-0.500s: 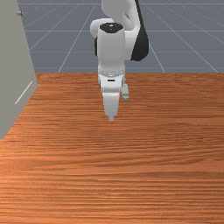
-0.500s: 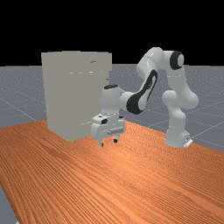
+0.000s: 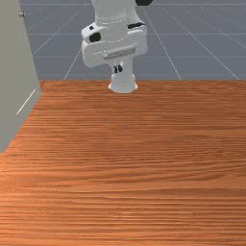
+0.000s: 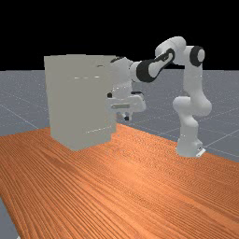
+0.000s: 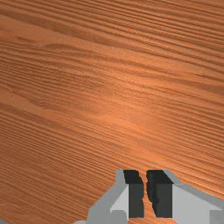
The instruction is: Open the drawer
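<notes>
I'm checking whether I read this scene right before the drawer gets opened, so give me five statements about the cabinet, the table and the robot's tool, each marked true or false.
1. The tool hangs above the table. True.
2. In the front view, the cabinet stands at the right edge. False: it is at that view's left edge.
3. A narrow gap parts the tool's fingers. True.
4. The tool is gripping a drawer handle. False: only wood grain shows through the gap, and it holds nothing.
5. In the far view, the arm's base is to the right of the cabinet. True.
</notes>
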